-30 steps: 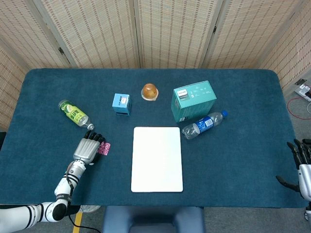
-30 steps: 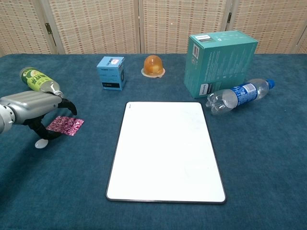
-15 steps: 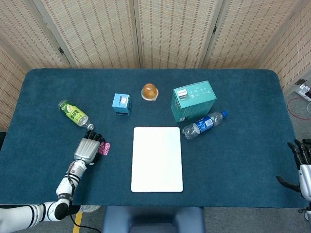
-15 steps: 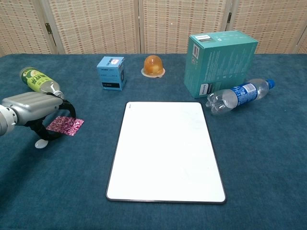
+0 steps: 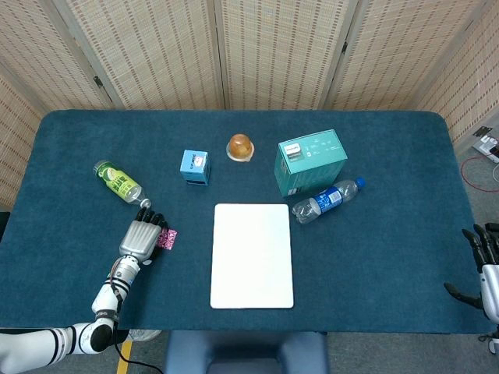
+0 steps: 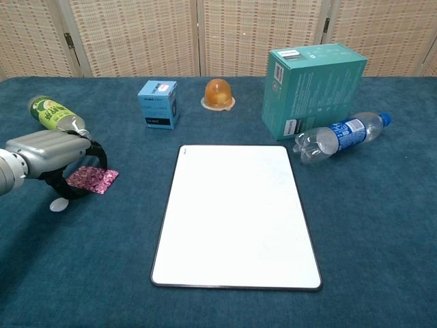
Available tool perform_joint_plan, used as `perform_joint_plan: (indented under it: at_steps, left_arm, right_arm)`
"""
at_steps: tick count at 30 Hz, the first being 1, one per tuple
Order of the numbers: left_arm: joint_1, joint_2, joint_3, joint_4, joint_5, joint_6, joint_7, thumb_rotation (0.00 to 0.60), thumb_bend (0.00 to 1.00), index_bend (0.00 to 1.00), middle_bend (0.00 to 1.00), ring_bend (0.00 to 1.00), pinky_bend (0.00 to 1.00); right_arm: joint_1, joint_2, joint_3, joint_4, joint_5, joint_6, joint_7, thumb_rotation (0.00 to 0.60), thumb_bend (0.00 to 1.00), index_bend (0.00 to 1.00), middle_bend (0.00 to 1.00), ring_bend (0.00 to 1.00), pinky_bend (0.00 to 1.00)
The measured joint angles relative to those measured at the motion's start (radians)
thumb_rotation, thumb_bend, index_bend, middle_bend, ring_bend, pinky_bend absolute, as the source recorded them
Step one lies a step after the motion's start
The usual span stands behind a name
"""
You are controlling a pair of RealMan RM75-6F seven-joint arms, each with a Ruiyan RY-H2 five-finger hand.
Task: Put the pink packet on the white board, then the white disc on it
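- We take the white board (image 6: 235, 215) as our landmark; it lies flat on the blue bench (image 6: 382, 225), bare on top.
- We find the pink packet (image 6: 94, 179) well to the left of the board, lying on the bench cloth, not on the board.
- We observe the left hand (image 6: 51, 154) directly over the packet's left end, fingers (image 6: 95, 156) curled down around it. In the head view the packet (image 5: 167, 238) shows only as a sliver past the fingertips of that hand (image 5: 140, 238). We cannot tell whether the fingers actually clamp the packet or merely cup over it.
- We note the white disc (image 6: 59, 204) on the bench just below the left hand, further left of the board than the packet, touching neither.
- We see the right hand (image 5: 482, 265) only in the head view, far to the right of the board at the bench edge, fingers spread and holding nothing.
- Behind the board, left to right, we record a small blue box (image 6: 158, 104), an orange jelly cup (image 6: 218, 93) and a teal box (image 6: 313, 87).
- A blue-labelled bottle (image 6: 338, 137) lies on its side just off the board's far right corner.
- A green-labelled bottle (image 6: 54, 114) lies on its side behind the left hand, far left of the board.
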Motion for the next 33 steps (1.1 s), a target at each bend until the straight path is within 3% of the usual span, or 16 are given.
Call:
perform_joint_plan:
  at_steps: [8,22,33]
  left_arm:
    - [0.01,0.005,-0.002,-0.004,0.054,0.016,-0.03,0.6,0.41,0.41,0.18,0.14,0.02]
    - [-0.032,0.051,-0.006,-0.165,0.215,0.017,-0.017,0.6,0.41,0.4,0.18,0.14,0.02]
    - [-0.112,-0.028,-0.015,-0.177,0.26,-0.058,0.032,0.6,0.41,0.38,0.18,0.13,0.01]
  right_arm:
    - [-0.001,0.0,0.002,-0.002,-0.002,0.004,-0.001,0.6,0.07,0.09,0.06,0.05,0.01]
    - [-0.009,0.005,0.001,-0.005,-0.003,0.016,0.004,0.6,0.07,0.09,0.06,0.05,0.01]
    - [-0.022,0.004,0.001,0.003,0.0,0.031,0.016,0.6,0.07,0.09,0.06,0.05,0.01]
